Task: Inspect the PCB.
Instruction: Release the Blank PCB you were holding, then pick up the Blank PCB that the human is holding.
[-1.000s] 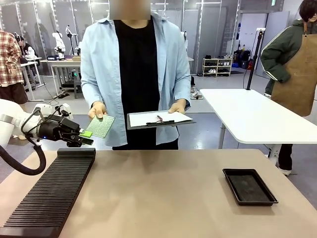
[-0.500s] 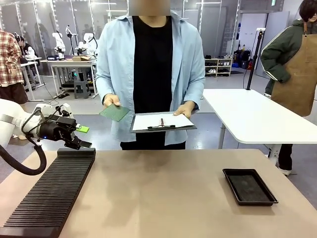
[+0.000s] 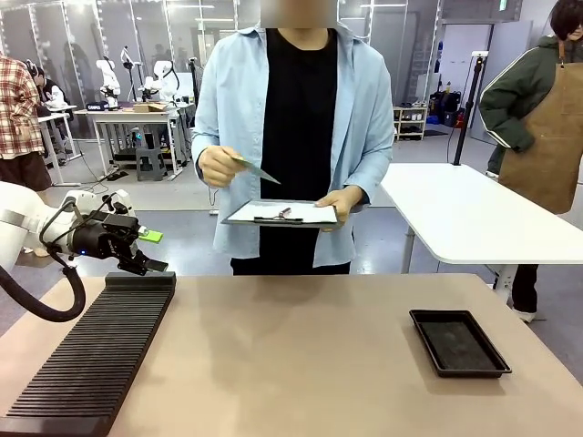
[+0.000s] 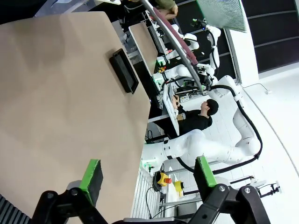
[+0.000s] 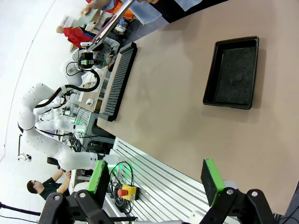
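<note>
Tally from my side of the table.
- PCB (image 3: 253, 170): one, 12 o'clock.
- clipboard (image 3: 273, 215): one, 12 o'clock.
- black tray (image 3: 459, 343): one, 4 o'clock.
- slotted rack (image 3: 100, 350): one, 8 o'clock.
- Person's hands: two, PCB hand (image 3: 219, 166) and clipboard hand (image 3: 339, 200).
- My own: two, left gripper (image 3: 157, 252) and right gripper (image 5: 156, 175).

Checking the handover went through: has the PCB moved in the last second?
Yes. The PCB went up and right, away from the slotted rack, now in the person's hand above the clipboard.

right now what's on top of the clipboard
A white sheet with a dark pen-like thing on it; the PCB is held above, apart. The person's hand covers the right corner.
</note>
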Action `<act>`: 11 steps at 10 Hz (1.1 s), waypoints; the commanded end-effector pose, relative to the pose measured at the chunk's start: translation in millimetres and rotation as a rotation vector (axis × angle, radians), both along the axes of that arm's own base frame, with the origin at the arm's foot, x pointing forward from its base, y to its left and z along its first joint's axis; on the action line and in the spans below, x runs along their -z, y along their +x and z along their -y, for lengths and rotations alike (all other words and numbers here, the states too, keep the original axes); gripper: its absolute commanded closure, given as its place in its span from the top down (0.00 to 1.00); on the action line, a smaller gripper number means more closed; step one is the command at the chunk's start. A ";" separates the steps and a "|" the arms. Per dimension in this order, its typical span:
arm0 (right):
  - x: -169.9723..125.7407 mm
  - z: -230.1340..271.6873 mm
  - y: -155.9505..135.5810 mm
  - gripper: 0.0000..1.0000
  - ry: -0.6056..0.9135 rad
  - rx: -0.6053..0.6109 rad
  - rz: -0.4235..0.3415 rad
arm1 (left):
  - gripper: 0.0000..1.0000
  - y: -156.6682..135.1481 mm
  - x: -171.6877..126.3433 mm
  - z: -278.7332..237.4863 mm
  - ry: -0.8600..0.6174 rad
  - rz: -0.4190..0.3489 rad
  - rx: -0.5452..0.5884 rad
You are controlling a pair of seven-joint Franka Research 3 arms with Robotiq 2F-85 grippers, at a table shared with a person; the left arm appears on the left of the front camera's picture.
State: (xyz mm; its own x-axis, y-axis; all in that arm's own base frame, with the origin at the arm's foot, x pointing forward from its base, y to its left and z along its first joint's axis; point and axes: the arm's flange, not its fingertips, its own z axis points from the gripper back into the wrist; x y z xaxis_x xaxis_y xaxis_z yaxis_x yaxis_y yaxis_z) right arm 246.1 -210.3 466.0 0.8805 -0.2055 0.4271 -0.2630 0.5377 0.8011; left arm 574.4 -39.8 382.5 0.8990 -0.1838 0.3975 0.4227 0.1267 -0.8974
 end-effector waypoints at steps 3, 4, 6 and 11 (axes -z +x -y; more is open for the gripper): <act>-1.1 1.2 0.3 1.00 0.008 -0.008 0.022 | 1.00 0.0 -0.2 0.0 0.000 0.000 0.000; -1.1 1.2 0.3 1.00 0.008 -0.008 0.022 | 1.00 0.0 -0.2 0.0 0.000 0.000 0.000; -1.1 1.2 0.3 1.00 0.008 -0.008 0.022 | 1.00 0.0 -0.2 0.0 0.000 0.000 0.000; -1.1 1.2 0.3 1.00 0.008 -0.008 0.022 | 1.00 -4.2 -15.4 -13.1 -0.016 -0.036 0.010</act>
